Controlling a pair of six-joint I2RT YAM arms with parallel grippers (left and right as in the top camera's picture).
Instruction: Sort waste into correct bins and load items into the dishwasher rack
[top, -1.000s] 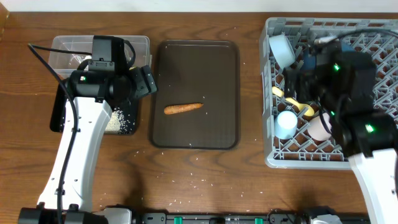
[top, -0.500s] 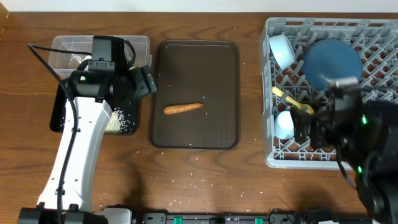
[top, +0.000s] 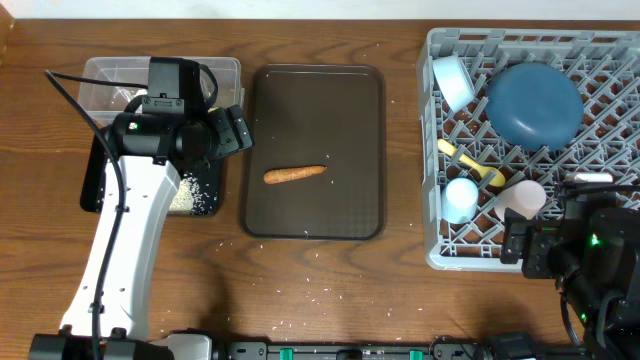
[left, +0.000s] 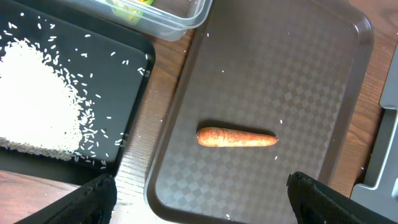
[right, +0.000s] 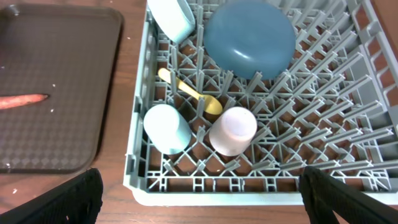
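Thin orange carrot (top: 295, 174) lies flat on the large dark brown serving tray (top: 315, 100), a little below the tray's middle and well clear of every rim. It lies crosswise with a slight tilt. The blunt, thicker end faces the shallow black rectangular tray (top: 93, 190), and the tapered tip faces the big grey plastic lattice rack (top: 436, 150). The skin is dull orange and faintly ridged. A few stray white grains dot the brown surface near it, none seen touching.

Left gripper (left: 208, 200) hangs to the left of the carrot. Both dark fingers sit at the lower corners of the wrist view, spread wide, nothing between them.

Black tray holds a heap of loose white rice (left: 34, 99), with scattered grains around the pile. The clear rectangular plastic box (top: 110, 72) sits just behind it, with a green-and-yellow wrapper (left: 127, 5) showing inside.

Rack contents:
- round dark blue upside-down bowl, leaning among the pegs
- light blue bowl (right: 172, 17), at the far corner
- yellow plastic spoon (right: 189, 93)
- light blue cup (right: 166, 128) and pale pink cup (right: 231, 130), side by side

Right gripper (right: 202, 199) is at the near edge of the rack — fingers parted wide and empty.
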